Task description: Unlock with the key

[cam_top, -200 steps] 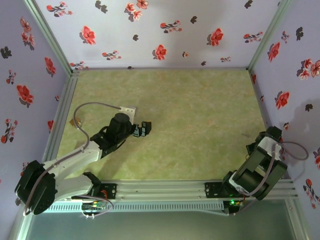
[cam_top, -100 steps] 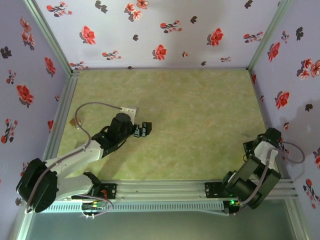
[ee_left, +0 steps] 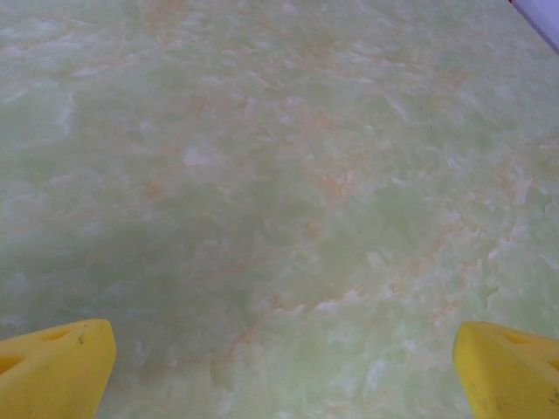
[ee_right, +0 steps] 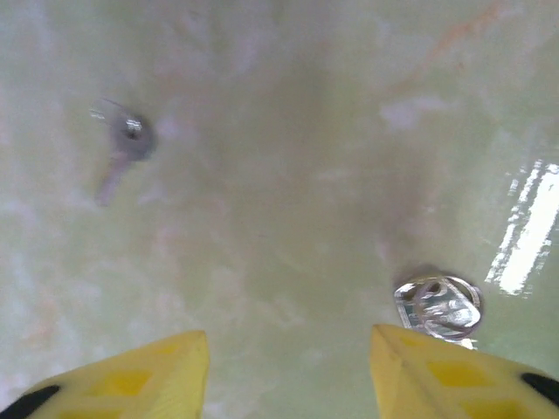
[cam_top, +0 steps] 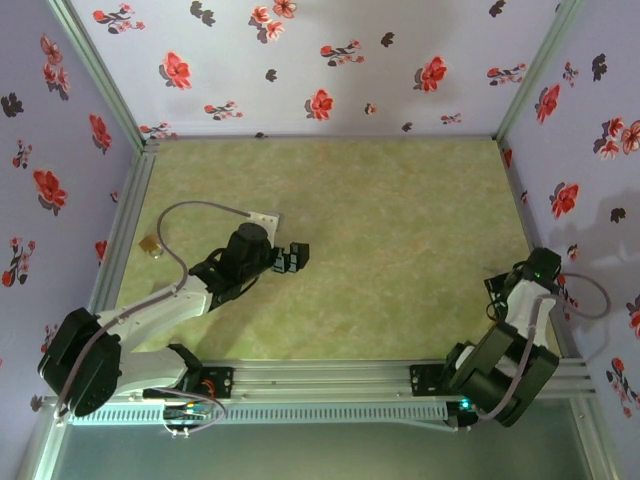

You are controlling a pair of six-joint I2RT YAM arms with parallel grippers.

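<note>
The brass padlock (cam_top: 150, 244) lies at the table's left edge, behind my left arm's cable. My left gripper (cam_top: 293, 257) hangs over bare table to its right, yellow fingertips (ee_left: 52, 367) spread wide, open with nothing between them (ee_left: 279, 375). My right gripper (cam_top: 497, 285) points down near the right wall. Its jaws stand apart over bare table (ee_right: 288, 375), open. Ahead of it to the left lies a small blurred grey key-shaped thing (ee_right: 125, 144), which may be the key. A shiny silver ring-like piece (ee_right: 437, 305) lies just beyond the right fingertip (ee_right: 454, 375).
Flowered walls (cam_top: 300, 60) close the table on three sides, the right wall (cam_top: 590, 150) close to my right arm. A metal rail (cam_top: 320, 378) runs along the near edge. The green marbled tabletop (cam_top: 400, 220) stretches between the arms.
My right gripper has opened and its arm has risen slightly from the table by the right wall. The left arm has shifted slightly right, still open.
</note>
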